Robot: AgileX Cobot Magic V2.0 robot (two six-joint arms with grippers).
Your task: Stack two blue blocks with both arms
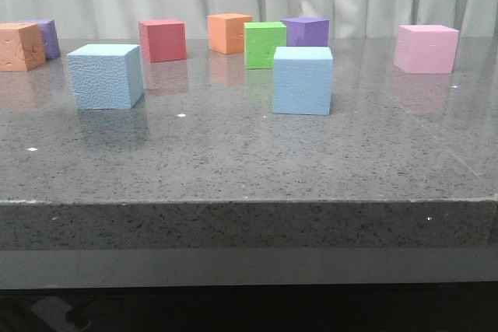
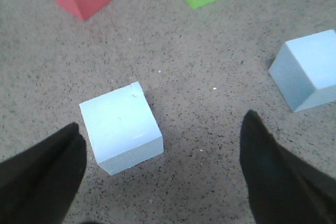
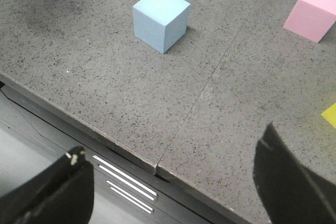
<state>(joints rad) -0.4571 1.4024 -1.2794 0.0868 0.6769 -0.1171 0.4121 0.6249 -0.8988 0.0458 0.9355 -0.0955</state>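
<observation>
Front view: two pale blue blocks rest separately on the grey speckled table (image 1: 233, 161), not stacked. The left blue block (image 1: 105, 75) sits toward the table's left side; the right blue block (image 1: 302, 80) sits near the centre, well apart from the first. Behind them stand a red cube (image 1: 163, 40), an orange cube (image 1: 229, 33), a green cube (image 1: 264, 44) and a purple cube (image 1: 306, 31). The green cube is just behind the right blue block. A pink cube (image 1: 426, 48) stands at far right; a second orange cube (image 1: 21, 47) and a second purple cube (image 1: 48, 38) stand at far left. Neither arm appears in this view.

Left wrist view: the left gripper (image 2: 163, 150) is spread wide, holding nothing. It hovers above the left blue block, which lies between the two black fingers (image 2: 44, 174) without touching either.

Right wrist view: the right gripper (image 3: 168, 182) is likewise spread wide and empty, positioned over the table's front edge, well apart from the right blue block.
</observation>
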